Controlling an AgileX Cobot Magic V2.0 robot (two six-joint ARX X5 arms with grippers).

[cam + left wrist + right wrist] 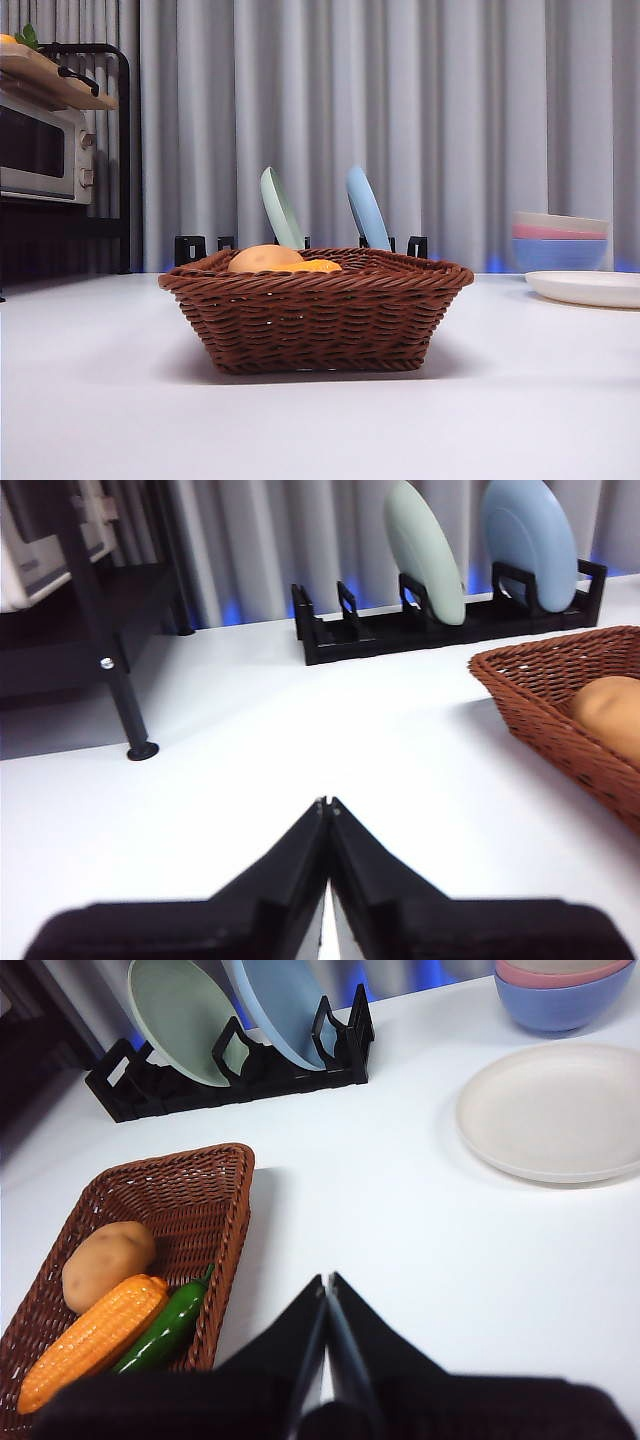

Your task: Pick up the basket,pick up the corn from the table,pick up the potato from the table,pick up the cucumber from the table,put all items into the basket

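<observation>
The left gripper (327,802) has its two black jaws pressed together to a point, holding nothing, above bare white table (250,740); at the right edge of its wrist view a corner of the basket (545,695) shows with the potato (612,712) inside. The right gripper (327,1280) is likewise closed tip to tip and empty, over open table just beside the basket's near wall. In the lower left of the right wrist view the basket holds the potato, the corn (95,1340) lying against it, and the green cucumber (165,1328) alongside the corn, next to the basket wall. In the front view the basket sits at the centre of the frame on the table, with the potato and a sliver of corn showing above the braided rim. Behind it a black rack (240,1070) holds a pale green plate (180,1015) and a blue plate (285,1005) on edge. A cream plate (555,1110) lies flat at the right, with stacked bowls (560,990) beyond it.
</observation>
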